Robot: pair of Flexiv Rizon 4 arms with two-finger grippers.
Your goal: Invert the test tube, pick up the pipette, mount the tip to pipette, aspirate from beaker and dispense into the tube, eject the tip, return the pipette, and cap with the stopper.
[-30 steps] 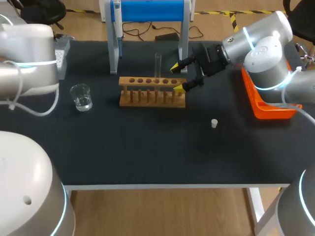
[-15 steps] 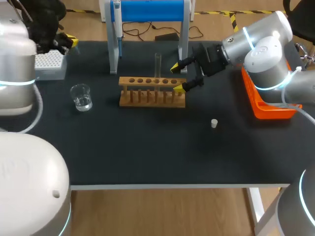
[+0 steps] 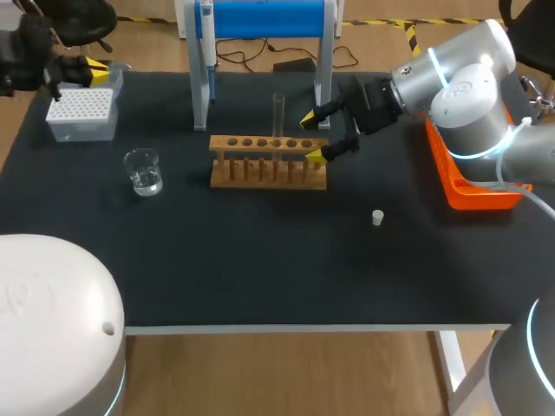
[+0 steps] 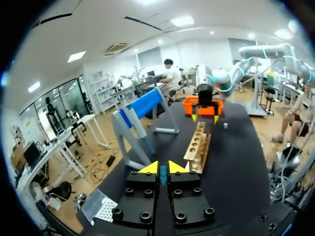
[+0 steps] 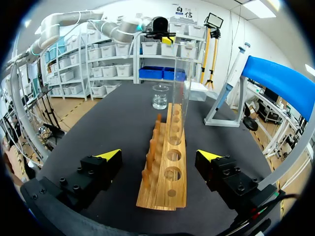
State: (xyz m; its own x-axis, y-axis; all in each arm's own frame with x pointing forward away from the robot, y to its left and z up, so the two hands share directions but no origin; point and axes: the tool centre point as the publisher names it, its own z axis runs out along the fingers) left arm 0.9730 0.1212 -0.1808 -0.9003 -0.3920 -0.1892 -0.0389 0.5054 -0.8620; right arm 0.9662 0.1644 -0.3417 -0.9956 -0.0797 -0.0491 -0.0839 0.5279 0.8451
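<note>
A clear test tube point(image 3: 278, 114) stands upright in the wooden rack point(image 3: 269, 161). My right gripper point(image 3: 314, 139) is open, one finger on each side of the rack's right end, apart from the tube. The right wrist view has the rack point(image 5: 165, 167) between its open fingers point(image 5: 160, 156) and the tube point(image 5: 179, 96) further ahead. My left gripper point(image 3: 94, 69) is shut at the far left, above the white tip box point(image 3: 82, 113); a small blue item shows between its tips point(image 4: 160, 168). The pipette point(image 3: 208, 43) hangs on the blue stand point(image 3: 264, 19). The beaker point(image 3: 143, 171) stands left of the rack, and the white stopper point(image 3: 378, 217) lies to its right.
An orange tray point(image 3: 473, 186) sits at the right table edge under my right arm. The blue stand's legs are just behind the rack. Bare black table point(image 3: 260, 260) lies in front of the rack.
My left arm has swung back toward the far left corner, uncovering the tip box. The right arm and the test tube have not moved.
</note>
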